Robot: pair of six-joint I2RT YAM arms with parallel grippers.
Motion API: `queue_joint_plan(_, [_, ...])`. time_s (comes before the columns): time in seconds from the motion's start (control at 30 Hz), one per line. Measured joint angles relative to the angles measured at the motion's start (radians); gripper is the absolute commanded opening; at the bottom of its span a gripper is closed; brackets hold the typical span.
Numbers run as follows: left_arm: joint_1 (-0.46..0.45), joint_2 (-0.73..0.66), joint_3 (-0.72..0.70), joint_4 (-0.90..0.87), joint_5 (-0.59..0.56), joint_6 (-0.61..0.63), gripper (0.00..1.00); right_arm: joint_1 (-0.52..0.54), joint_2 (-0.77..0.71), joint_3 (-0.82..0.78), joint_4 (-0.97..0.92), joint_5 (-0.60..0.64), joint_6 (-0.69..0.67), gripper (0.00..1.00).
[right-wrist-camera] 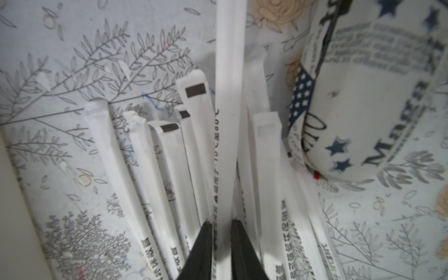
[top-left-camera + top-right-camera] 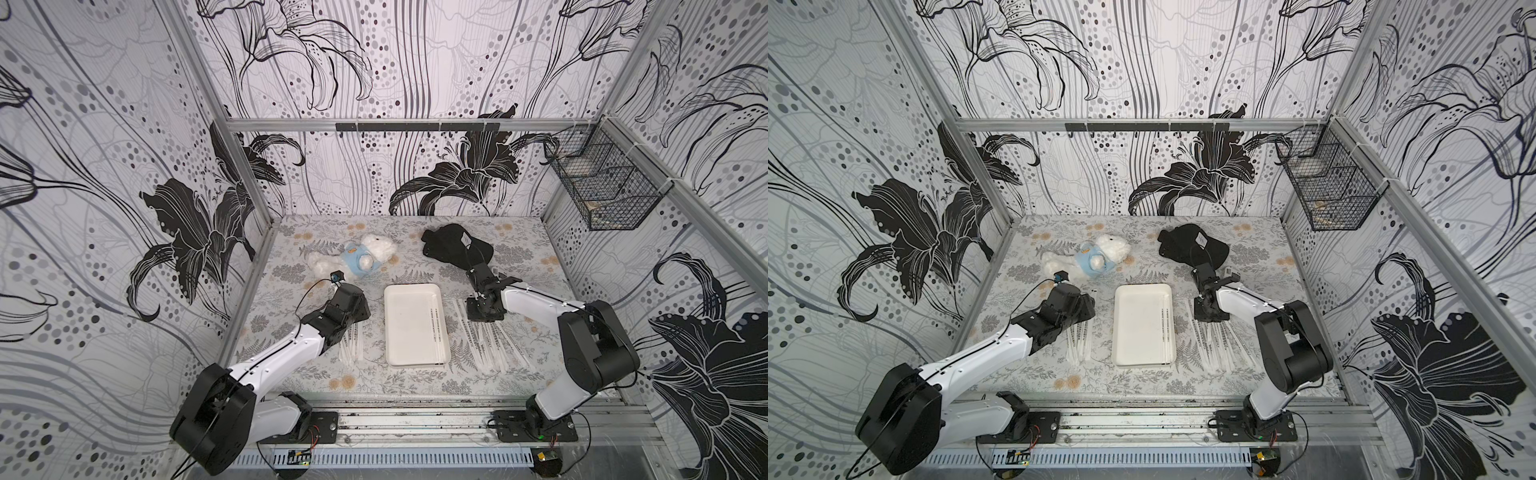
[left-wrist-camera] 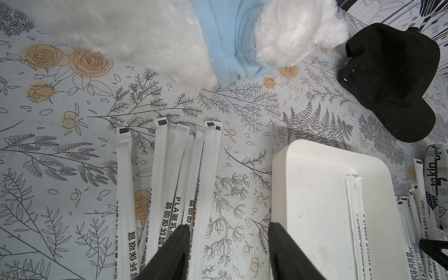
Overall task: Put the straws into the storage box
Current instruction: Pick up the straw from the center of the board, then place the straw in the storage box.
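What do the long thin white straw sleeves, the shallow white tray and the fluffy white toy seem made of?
Sleeves of the long thin white wrapped straws: apparently matte paper, with crimped ends and black print. The shallow white rectangular tray: probably moulded plastic; smooth, faint sheen, rounded corners, small scuffs. The fluffy white plush toy: likely synthetic fur, long soft pile.
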Motion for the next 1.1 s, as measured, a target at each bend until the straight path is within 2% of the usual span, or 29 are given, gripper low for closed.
queue_joint_plan(0.4, [0.019, -0.024, -0.003, -0.002, -0.003, 0.000, 0.56, 0.079, -0.074, 0.001, -0.061, 0.002, 0.025, 0.16])
queue_joint_plan(0.7, [0.056, -0.076, -0.006, -0.008, -0.002, 0.000, 0.56, 0.219, -0.108, 0.084, -0.103, -0.042, 0.161, 0.16])
queue_joint_plan(0.93, [0.072, -0.095, -0.040, -0.003, 0.005, -0.003, 0.56, 0.367, -0.142, 0.077, 0.060, -0.136, 0.307, 0.16])
queue_joint_plan(1.1, [0.072, -0.095, -0.056, -0.001, 0.019, -0.011, 0.56, 0.382, -0.099, 0.011, 0.171, -0.183, 0.366, 0.16])
